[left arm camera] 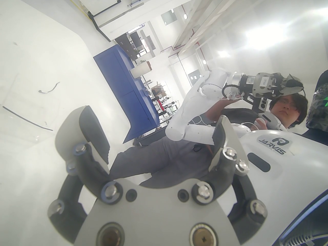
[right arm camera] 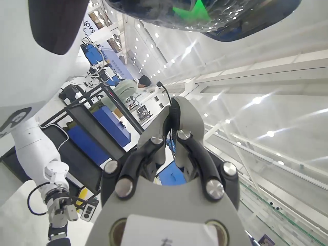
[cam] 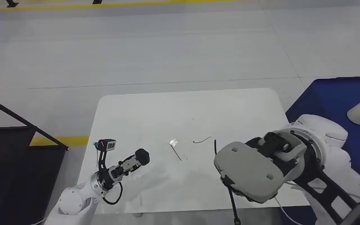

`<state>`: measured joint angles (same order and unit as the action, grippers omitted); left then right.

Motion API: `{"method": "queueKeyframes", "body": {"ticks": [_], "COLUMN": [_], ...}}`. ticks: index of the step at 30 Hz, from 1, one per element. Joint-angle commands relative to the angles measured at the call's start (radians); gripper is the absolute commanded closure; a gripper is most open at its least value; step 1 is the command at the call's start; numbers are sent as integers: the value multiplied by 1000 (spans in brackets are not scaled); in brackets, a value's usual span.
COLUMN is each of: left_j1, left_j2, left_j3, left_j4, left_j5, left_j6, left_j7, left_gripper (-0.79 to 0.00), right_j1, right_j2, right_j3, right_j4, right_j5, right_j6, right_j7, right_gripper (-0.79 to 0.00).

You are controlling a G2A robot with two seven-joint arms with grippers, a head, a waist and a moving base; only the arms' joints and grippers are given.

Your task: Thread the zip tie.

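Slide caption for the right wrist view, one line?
Right gripper, jaws shut on a black zip tie, its free end poking up against the hall ceiling.

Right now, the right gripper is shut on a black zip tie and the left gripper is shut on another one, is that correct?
Not quite: the left gripper is open and holds nothing, as the left wrist view shows. The right gripper is indeed shut on a black zip tie.
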<state>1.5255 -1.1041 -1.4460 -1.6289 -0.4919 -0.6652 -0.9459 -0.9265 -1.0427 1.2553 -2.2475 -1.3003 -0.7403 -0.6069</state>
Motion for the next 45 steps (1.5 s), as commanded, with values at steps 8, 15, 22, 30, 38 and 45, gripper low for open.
{"method": "queueKeyframes", "body": {"ticks": [8, 15, 22, 30, 38, 45], "left_j1": [0, 0, 0, 0, 0, 0], "left_j2": [0, 0, 0, 0, 0, 0], "left_j3": [0, 0, 0, 0, 0, 0], "left_j4": [0, 0, 0, 0, 0, 0], "left_j5": [0, 0, 0, 0, 0, 0], "left_j6": [0, 0, 0, 0, 0, 0], "left_j7": [0, 0, 0, 0, 0, 0], "left_gripper": [-785, -785, -785, -785, -785, -785], "right_j1": [18, 79, 119, 86, 14, 14], "right_j2": [-5, -18, -34, -51, -51, -51], "right_j3": [-143, -214, -236, -176, -156, -156], "right_j4": [52, 68, 73, 54, 66, 66], "right_j5": [457, 632, 663, 446, 480, 480], "right_j6": [-179, -203, -192, -148, -171, -171], "right_j7": [215, 311, 349, 261, 216, 216], "right_gripper": [0, 0, 0, 0, 0, 0]}}
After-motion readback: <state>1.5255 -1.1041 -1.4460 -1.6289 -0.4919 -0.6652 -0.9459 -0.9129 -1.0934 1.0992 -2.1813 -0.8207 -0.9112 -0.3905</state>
